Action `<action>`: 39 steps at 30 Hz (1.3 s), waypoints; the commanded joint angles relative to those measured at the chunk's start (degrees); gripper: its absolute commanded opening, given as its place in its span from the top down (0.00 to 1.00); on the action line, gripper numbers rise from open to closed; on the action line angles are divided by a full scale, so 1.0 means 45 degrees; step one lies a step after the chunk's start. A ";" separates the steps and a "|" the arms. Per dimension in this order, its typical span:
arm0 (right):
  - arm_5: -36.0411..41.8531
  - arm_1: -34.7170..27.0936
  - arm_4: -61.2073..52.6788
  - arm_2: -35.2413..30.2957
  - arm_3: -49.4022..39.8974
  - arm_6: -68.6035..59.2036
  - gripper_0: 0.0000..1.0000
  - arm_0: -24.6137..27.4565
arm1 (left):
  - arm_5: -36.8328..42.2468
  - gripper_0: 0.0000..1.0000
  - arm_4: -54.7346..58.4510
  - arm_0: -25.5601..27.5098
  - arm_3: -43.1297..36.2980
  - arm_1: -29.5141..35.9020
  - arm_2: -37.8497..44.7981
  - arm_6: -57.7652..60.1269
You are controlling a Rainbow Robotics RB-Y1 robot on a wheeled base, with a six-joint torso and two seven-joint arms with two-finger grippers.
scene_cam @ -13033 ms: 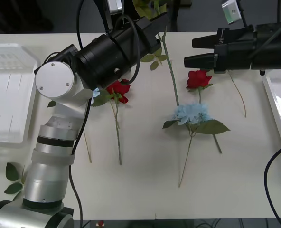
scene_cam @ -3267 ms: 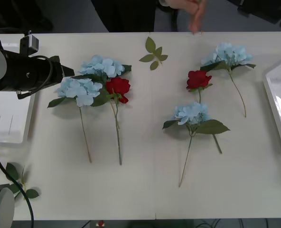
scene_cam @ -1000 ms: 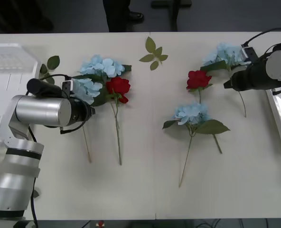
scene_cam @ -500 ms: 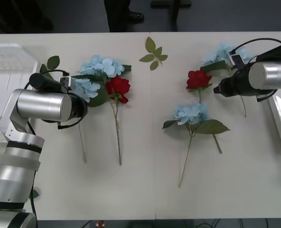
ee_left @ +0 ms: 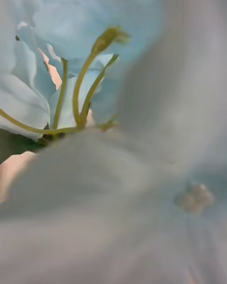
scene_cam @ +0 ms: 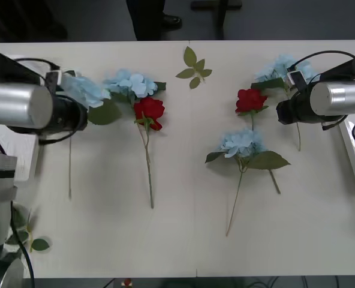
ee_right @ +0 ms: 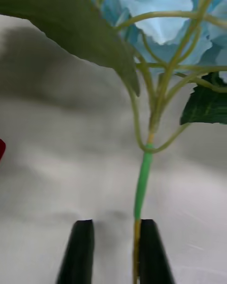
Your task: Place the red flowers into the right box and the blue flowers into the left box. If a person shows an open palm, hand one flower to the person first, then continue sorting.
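Note:
My left gripper (scene_cam: 75, 114) is shut on a blue flower (scene_cam: 81, 90) and holds it above the table's left side, its stem hanging down. In the left wrist view its pale petals (ee_left: 94, 52) press close. My right gripper (scene_cam: 283, 113) stands over the stem of the far-right blue flower (scene_cam: 282, 66). The right wrist view shows that gripper (ee_right: 115, 225) open with a narrow gap, and the green stem (ee_right: 142, 180) lies against one finger. Two more blue flowers (scene_cam: 129, 84) (scene_cam: 242, 143) and two red flowers (scene_cam: 149, 111) (scene_cam: 249, 99) lie on the table.
The left box (scene_cam: 21, 165) sits partly behind my left arm, and the right box (scene_cam: 351, 144) is at the right edge. A loose leaf sprig (scene_cam: 192, 66) lies at the back middle. A person's dark trousers (scene_cam: 144, 15) stand beyond the table.
My left arm has lifted the blue flower and carried it left, away from the red flower. My right gripper has settled over the far-right blue flower's stem, which swung slightly left.

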 commanded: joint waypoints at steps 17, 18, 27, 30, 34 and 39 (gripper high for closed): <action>-0.0149 -0.1505 -0.0436 -0.1318 -0.3123 0.0265 1.00 0.0005 | 0.0577 1.00 0.5401 -0.1345 0.3279 0.7220 0.3615 -0.1916; -0.0149 -0.1505 -0.0475 -0.1709 -0.3631 0.0343 1.00 0.0181 | 0.0226 1.00 0.5440 -0.1364 0.3846 0.7395 0.3635 -0.2248; -0.0559 -0.1329 -0.2682 -0.3076 -0.7987 0.1027 1.00 0.1236 | -0.3290 1.00 0.5558 -0.1325 0.7693 0.7220 0.2893 -0.3908; -0.0989 -0.1290 -0.4440 -0.3115 -0.9119 0.1242 1.00 0.1470 | -0.3837 1.00 0.5440 -0.1325 0.8435 0.6985 0.2697 -0.3967; -0.1184 -0.0978 -0.6998 -0.3447 -1.0174 0.1457 1.00 0.1783 | -0.4110 1.00 0.5265 -0.1325 0.9099 0.6595 0.2502 -0.3986; -0.0618 -0.0685 -1.0240 -0.3467 -1.0623 0.1339 1.00 0.1880 | -0.4227 1.00 0.5147 -0.1267 0.9412 0.6224 0.2482 -0.4006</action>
